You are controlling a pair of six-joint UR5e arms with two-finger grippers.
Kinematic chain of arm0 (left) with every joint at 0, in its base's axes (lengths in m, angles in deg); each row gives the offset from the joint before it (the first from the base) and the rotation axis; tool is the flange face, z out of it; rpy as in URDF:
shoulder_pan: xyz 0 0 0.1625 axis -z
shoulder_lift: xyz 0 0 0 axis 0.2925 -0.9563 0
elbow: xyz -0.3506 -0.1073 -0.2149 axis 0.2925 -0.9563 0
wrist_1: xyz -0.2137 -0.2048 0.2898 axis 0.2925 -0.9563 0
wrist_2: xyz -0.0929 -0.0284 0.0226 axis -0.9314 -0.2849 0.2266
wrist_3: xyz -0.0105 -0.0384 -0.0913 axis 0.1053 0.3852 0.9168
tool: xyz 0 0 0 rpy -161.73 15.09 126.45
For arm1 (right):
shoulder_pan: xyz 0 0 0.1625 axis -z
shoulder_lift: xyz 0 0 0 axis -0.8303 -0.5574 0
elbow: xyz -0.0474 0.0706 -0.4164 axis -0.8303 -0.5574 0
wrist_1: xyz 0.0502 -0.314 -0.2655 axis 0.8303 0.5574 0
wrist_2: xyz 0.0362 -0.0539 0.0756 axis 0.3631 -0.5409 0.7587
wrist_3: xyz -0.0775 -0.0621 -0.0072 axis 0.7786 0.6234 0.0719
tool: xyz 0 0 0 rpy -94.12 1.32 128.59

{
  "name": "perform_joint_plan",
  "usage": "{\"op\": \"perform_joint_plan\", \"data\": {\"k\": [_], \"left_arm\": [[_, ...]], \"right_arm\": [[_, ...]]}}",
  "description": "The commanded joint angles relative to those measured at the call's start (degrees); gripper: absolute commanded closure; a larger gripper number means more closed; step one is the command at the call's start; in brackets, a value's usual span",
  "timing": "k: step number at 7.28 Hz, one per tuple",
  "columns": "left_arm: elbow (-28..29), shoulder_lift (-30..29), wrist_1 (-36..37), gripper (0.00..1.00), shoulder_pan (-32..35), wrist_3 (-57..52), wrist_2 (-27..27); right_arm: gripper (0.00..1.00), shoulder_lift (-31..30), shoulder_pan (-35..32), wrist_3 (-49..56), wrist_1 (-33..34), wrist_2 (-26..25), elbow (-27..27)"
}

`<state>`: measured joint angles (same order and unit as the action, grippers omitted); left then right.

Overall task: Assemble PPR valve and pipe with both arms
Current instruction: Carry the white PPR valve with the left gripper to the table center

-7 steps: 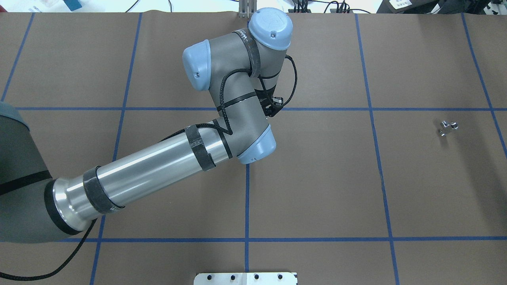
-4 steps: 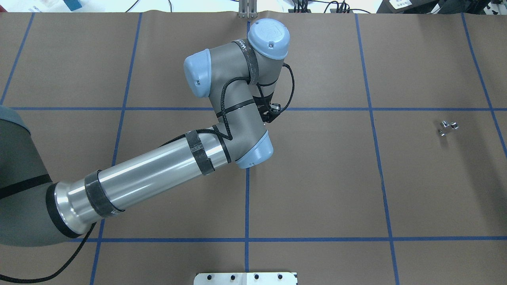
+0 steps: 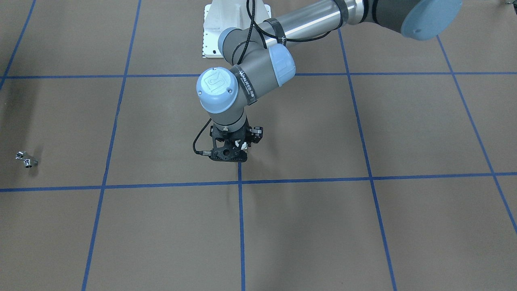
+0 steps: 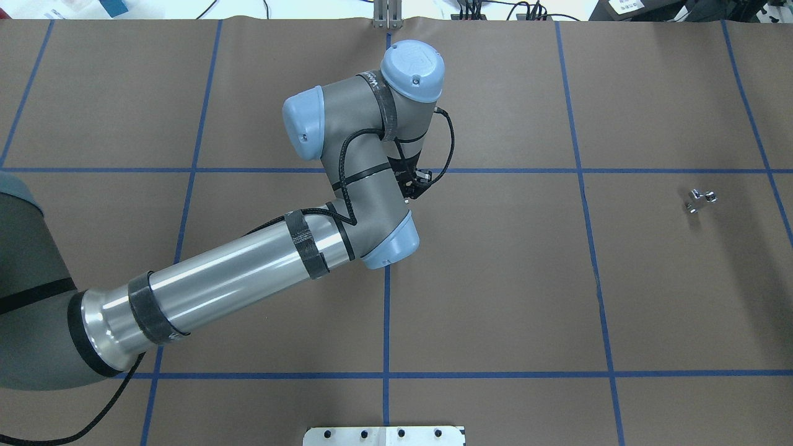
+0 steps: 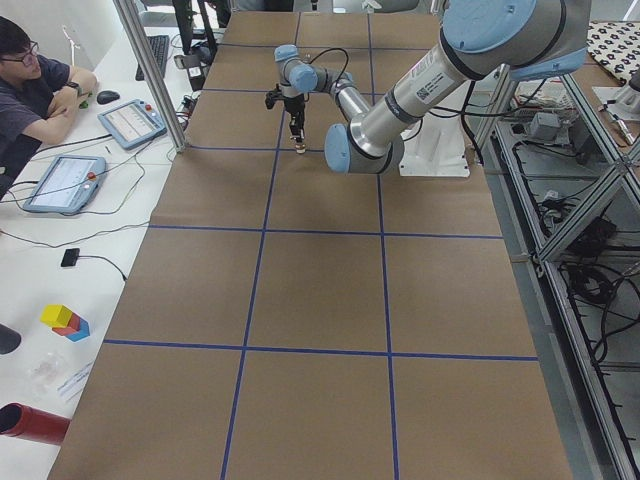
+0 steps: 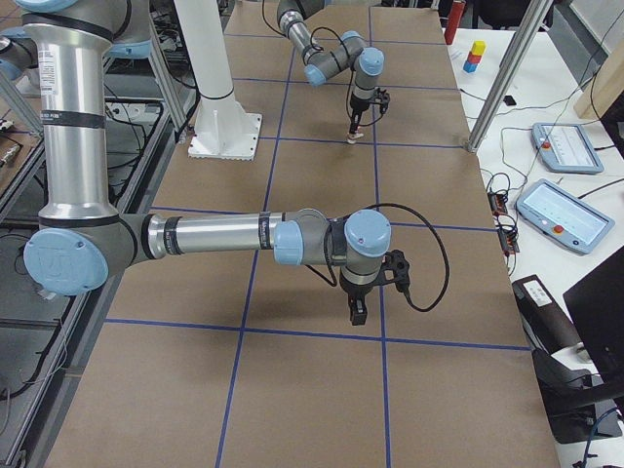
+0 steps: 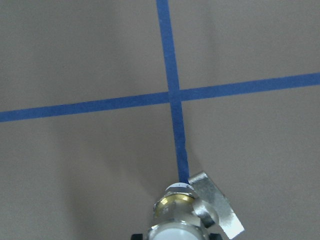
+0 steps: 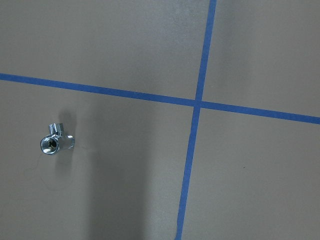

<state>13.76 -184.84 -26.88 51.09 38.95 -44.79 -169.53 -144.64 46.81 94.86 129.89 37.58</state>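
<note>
The grey left arm (image 4: 235, 279) has swung leftward. Its black left gripper (image 3: 234, 153) apparently clamps the brass-and-white PPR valve (image 7: 181, 214), lowered to the table. The small chrome pipe (image 4: 700, 199) lies well apart, on the right; the right gripper (image 6: 357, 314) is too unclear to tell whether its jaws are parted.

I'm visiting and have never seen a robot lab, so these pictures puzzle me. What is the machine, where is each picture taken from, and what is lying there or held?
Two jointed robot arms work at a brown table. Two pictures look down from behind and in front of the robot, two from the table's ends, two from cameras on the wrists. The left gripper holds the PPR valve, brass and white. The pipe, a small shiny fitting, lies on the table; the right wrist camera sees it. Whether the right gripper is open, I cannot tell.
</note>
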Motion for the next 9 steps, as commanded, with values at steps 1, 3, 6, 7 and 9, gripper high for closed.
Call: {"op": "perform_joint_plan", "data": {"k": [1,3,6,7,9], "left_arm": [[-0.1,0.2,-0.4,0.80,-0.1,0.0,-0.1],[-0.3,0.7,-2.4,0.01,-0.1,0.5,0.0],[-0.8,0.7,-2.3,0.01,0.0,0.7,0.0],[-2.7,0.7,-1.7,0.00,0.5,0.7,0.0],[-15.4,5.6,4.8,0.00,4.5,0.0,-0.6]], "right_arm": [[0.01,0.0,0.0,0.0,0.0,0.0,0.0],[0.01,0.0,0.0,0.0,0.0,0.0,-0.1],[0.01,0.4,0.0,0.1,0.0,-0.1,0.0],[0.01,0.5,0.0,0.1,0.3,0.0,0.0],[0.01,0.7,0.4,0.2,0.0,-0.2,0.4]]}}
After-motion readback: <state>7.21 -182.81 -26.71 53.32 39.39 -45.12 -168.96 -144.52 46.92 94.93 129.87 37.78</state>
